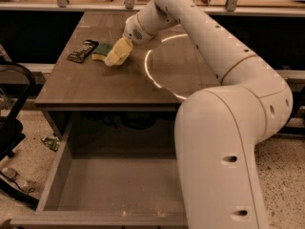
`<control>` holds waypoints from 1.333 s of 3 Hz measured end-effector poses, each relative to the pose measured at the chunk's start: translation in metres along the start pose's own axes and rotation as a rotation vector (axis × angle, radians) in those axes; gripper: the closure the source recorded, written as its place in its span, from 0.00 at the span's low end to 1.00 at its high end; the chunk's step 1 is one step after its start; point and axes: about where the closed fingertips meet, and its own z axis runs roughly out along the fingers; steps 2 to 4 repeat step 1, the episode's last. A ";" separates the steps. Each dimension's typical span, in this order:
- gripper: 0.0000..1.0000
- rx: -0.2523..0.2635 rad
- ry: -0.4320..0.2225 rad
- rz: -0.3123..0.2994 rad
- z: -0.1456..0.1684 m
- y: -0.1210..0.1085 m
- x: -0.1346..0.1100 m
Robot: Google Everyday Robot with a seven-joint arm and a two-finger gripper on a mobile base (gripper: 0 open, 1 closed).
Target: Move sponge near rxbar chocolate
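Note:
The sponge (100, 51), yellow with a dark green top, lies on the wooden table (95, 87) at the back left. The rxbar chocolate (83, 50), a flat dark bar with pale print, lies just left of it, a small gap between them. My gripper (117, 53) is low over the table at the sponge's right end and covers part of it. I cannot tell whether it is touching or holding the sponge. The white arm reaches in from the lower right.
A bright ring of light (162, 68) lies on the table right of the gripper. An open grey drawer (114, 185) juts out below the table's front edge. A black chair (9, 128) stands at the left. A counter edge runs along the back.

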 end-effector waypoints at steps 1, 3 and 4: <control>0.00 0.000 0.000 0.000 0.000 0.000 0.000; 0.00 0.000 0.000 0.000 0.000 0.000 0.000; 0.00 0.000 0.000 0.000 0.000 0.000 0.000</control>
